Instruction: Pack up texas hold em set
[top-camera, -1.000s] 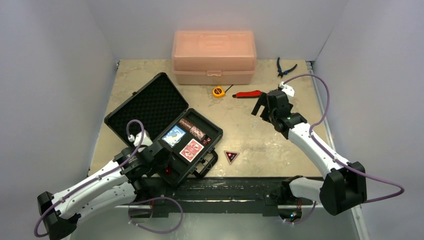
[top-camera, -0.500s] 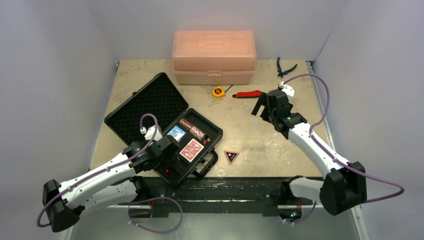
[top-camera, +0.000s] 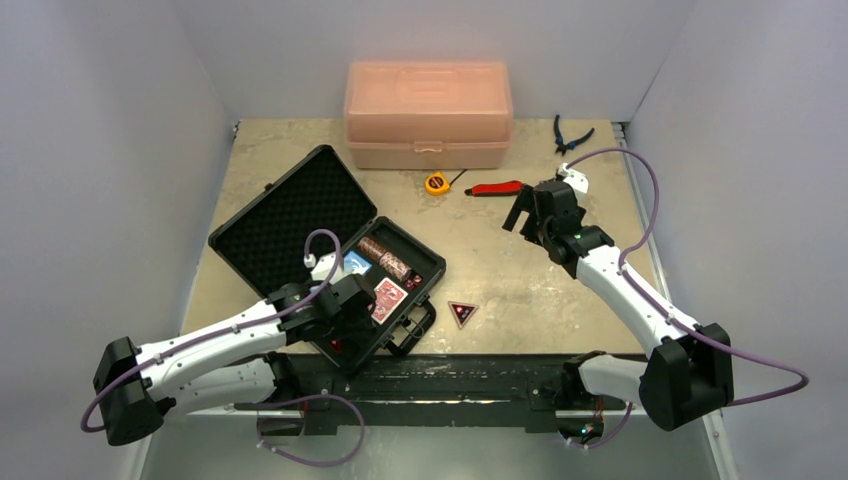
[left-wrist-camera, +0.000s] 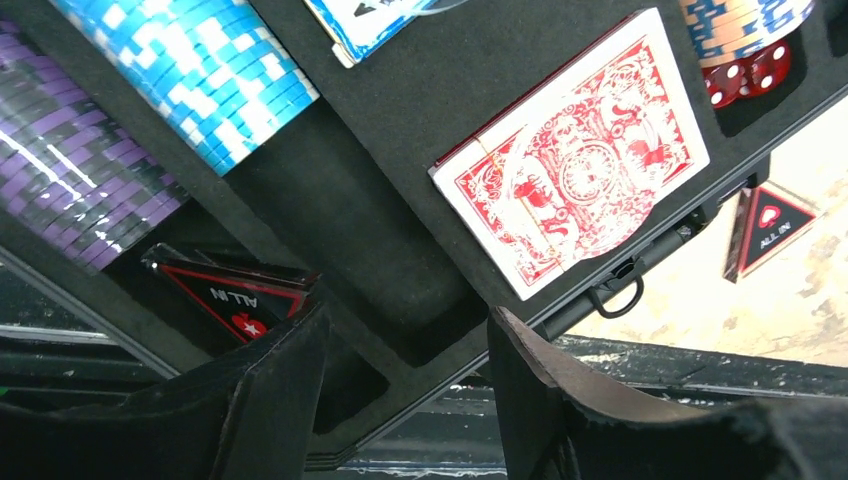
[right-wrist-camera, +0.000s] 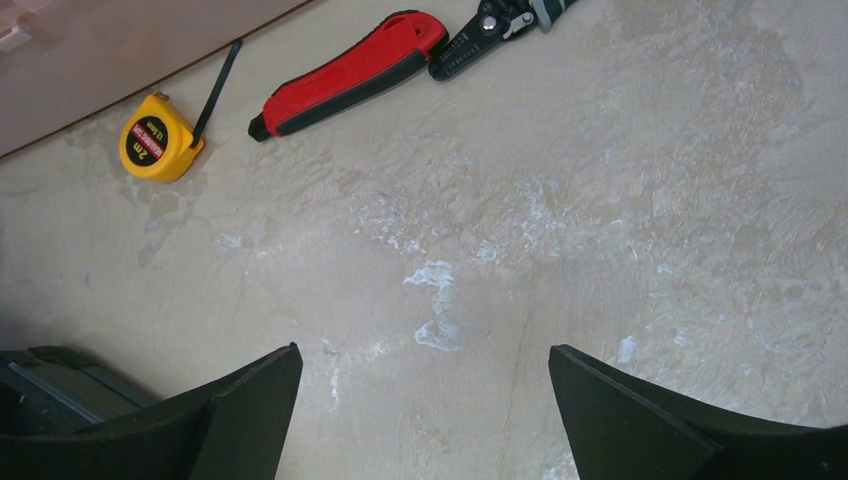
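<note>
In case (top-camera: 290, 215): matt black foam, egg-crate on lid. Glossy plastic chips (left-wrist-camera: 200, 60). Smooth red card deck (left-wrist-camera: 575, 150), slight sheen. Matt stone-look tabletop (right-wrist-camera: 600, 200) w/ whitish scuffs. Translucent orange plastic box (top-camera: 428, 112).

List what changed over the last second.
The left gripper shifted right over the black case and its tray, jaws open and empty. The right gripper, the case and the triangle on the table stayed put.
</note>
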